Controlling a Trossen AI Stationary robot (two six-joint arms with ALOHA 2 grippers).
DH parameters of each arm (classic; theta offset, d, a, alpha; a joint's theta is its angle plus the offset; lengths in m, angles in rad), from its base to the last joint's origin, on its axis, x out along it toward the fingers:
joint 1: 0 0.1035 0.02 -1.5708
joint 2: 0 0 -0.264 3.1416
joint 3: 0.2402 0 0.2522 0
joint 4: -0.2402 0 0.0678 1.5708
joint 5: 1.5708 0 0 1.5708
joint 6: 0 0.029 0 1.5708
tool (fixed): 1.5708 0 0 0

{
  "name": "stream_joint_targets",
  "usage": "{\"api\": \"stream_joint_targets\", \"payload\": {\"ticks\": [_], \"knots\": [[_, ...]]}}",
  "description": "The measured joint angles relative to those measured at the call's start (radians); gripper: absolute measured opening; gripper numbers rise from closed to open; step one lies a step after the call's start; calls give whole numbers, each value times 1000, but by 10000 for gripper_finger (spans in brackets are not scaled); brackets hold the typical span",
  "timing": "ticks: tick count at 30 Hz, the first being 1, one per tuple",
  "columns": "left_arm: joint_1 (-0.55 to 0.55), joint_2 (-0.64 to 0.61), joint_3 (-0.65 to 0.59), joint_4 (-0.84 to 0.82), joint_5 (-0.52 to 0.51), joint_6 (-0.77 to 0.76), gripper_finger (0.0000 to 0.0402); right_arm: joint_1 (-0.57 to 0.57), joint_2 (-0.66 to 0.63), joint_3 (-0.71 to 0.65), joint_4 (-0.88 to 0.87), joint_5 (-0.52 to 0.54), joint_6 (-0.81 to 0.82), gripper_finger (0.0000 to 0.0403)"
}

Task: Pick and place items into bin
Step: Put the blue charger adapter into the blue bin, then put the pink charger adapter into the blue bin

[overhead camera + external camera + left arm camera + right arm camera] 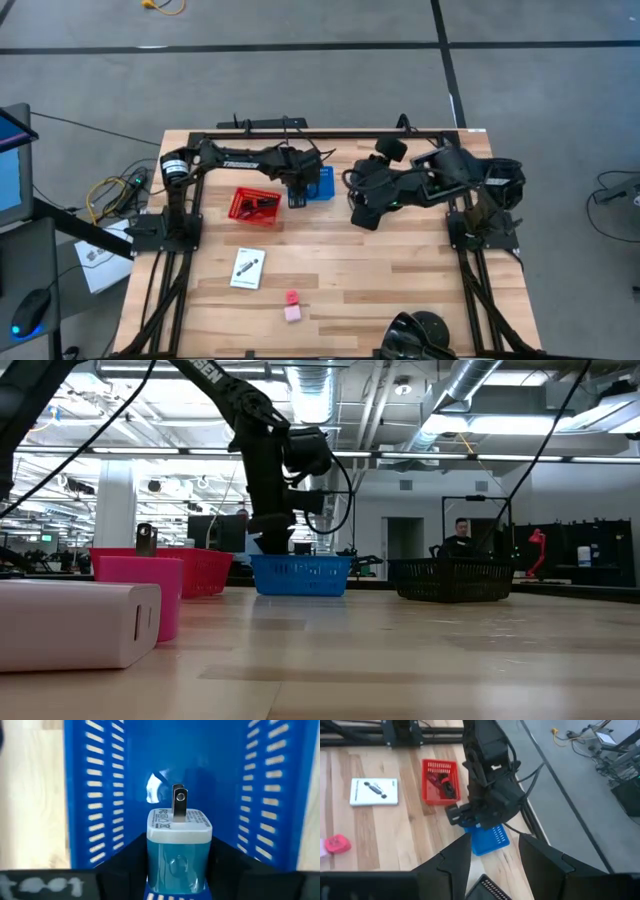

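1. We've got the left gripper [179, 870] over the blue basket [80, 795], its fingers [125, 865] clamped on either side of a pale blue plug adapter [179, 847] with its metal prongs pointing away from the wrist.
2. Risk: we judge a release from up here could let the adapter bounce or tip against the slotted wall, since it sits above the basket floor, not on it.
3. Risk: the adapter looks smooth and sits between the fingertips, so any sideways jolt could twist it loose early.
4. The right gripper [492, 852] waits nearby with its fingers apart, holding nothing; we'd watch the 2 arms crowding each other near the basket.
5. Still out on the table: the white card packet [248, 268] and 2 pink cubes [292, 306]; the red basket [254, 206] already holds dark bits.
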Motion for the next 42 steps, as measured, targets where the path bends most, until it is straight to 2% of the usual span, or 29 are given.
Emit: {"api": "stream_joint_targets", "payload": {"ticks": [9,16,20,27,32,36,39,42], "knots": [[2,35,1,-21,-5,32,185,15,29,2,-1,3,-1,161],[-3,50,16,-46,-33,27,198,19,32,1,-9,4,-1,161],[-5,48,122,-222,-49,10,196,8,33,1,-8,5,-2,161],[-4,6,418,-459,-73,-13,196,-6,30,-43,9,-1,1,161],[9,-138,536,-599,-121,-55,196,16,31,-176,107,-46,-24,161],[5,-330,536,-700,-121,-144,196,18,31,-314,262,-225,-101,161],[-39,-464,536,-751,-114,-223,196,18,33,-432,425,-311,-155,161],[-123,-574,536,-766,-137,-293,196,13,33,-542,546,-353,-175,161]]}}
